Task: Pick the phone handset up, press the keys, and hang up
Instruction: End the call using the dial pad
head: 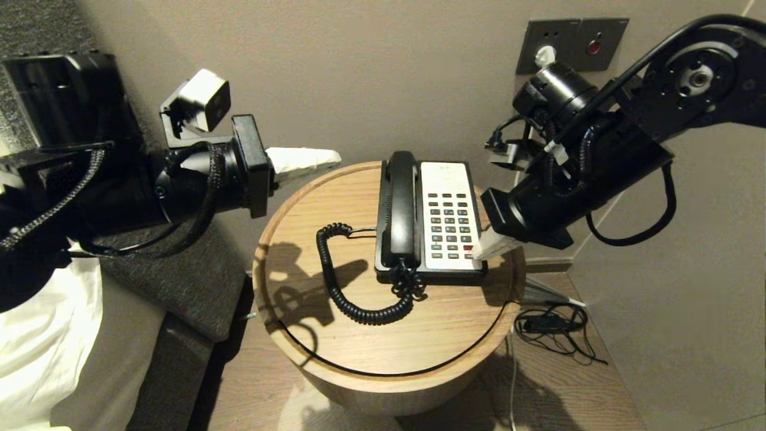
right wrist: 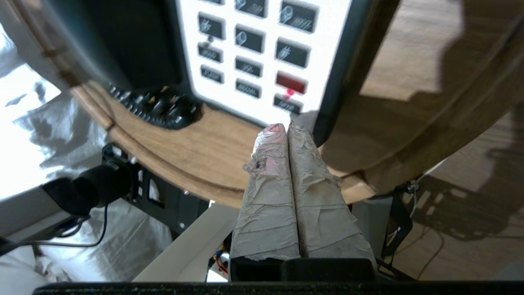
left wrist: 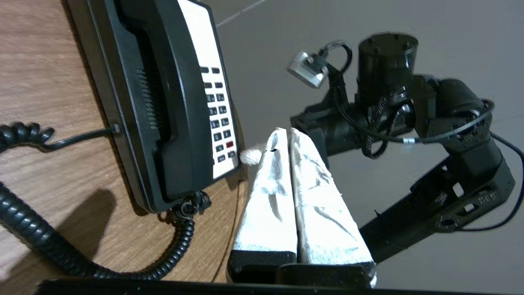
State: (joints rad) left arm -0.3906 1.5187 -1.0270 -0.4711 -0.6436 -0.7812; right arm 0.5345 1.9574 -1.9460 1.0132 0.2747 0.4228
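Observation:
A black desk phone with a white keypad [head: 450, 215] stands on a round wooden table [head: 383, 335]. Its black handset [head: 402, 206] lies in the cradle on the phone's left side, with the coiled cord [head: 341, 287] looping over the table. My right gripper [head: 479, 254] is shut and empty, its taped tips at the keypad's near right corner, close to the red key [right wrist: 291, 82]. My left gripper [head: 335, 158] is shut and empty, held in the air over the table's far left edge, apart from the handset [left wrist: 172, 102].
A wall plate with a socket [head: 571, 42] is behind the right arm. Loose cables [head: 553, 326] lie on the floor to the table's right. A bed with white linen [head: 42, 347] stands to the left.

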